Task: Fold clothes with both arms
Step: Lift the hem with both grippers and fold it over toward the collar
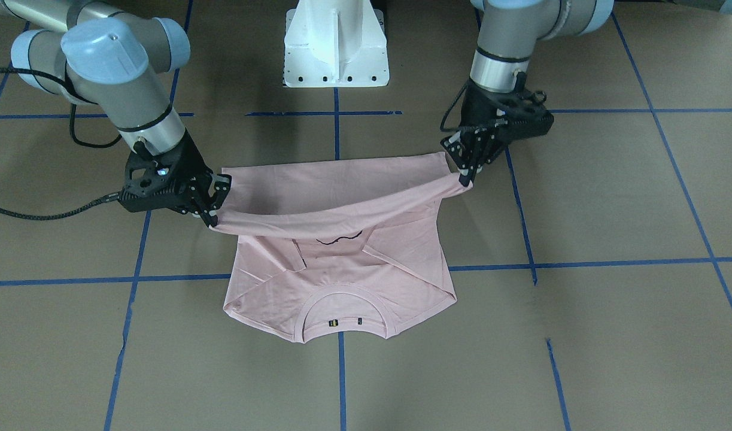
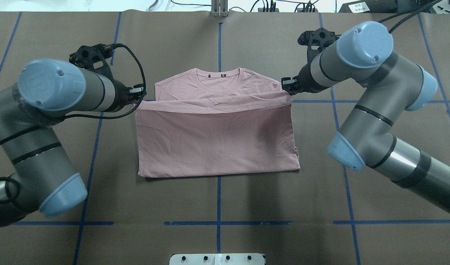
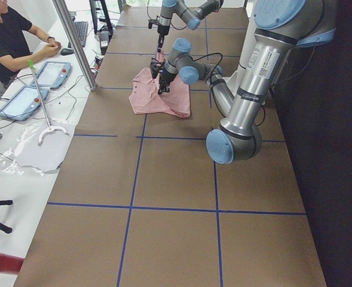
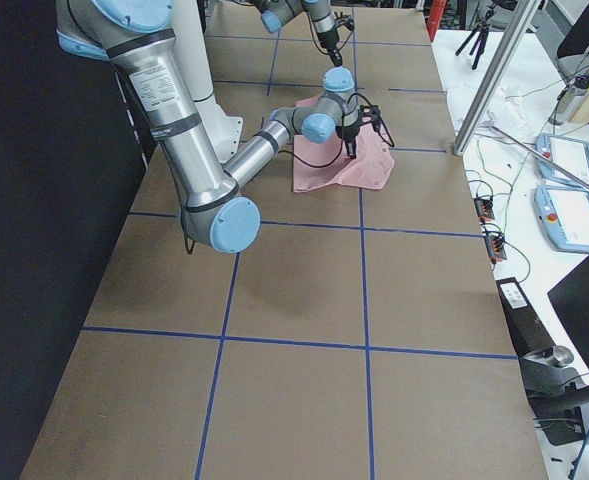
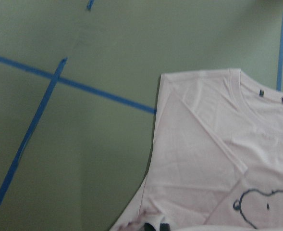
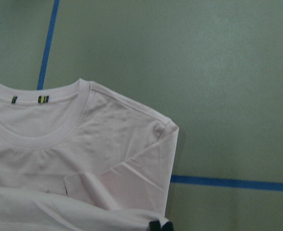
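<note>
You see the left gripper (image 1: 464, 175) and right gripper (image 1: 210, 214), jaws clamped on hem corners of the T-shirt (image 2: 217, 140) on the table (image 2: 283, 206) near the white base (image 1: 336, 48); the left wrist view shows the Snoopy outline (image 5: 266, 208) hidden overhead.

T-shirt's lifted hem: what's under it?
Under the lifted hem, the T-shirt's own upper half: folded-in sleeves, a sliver of black cartoon outline. The rest of the print is covered.

table: brown top (image 1: 611, 197), blue tape grid (image 1: 342, 371) | white pedestal base (image 1: 336, 45) | side desk: seated person (image 3: 8, 36), keyboard (image 3: 80, 33)
</note>
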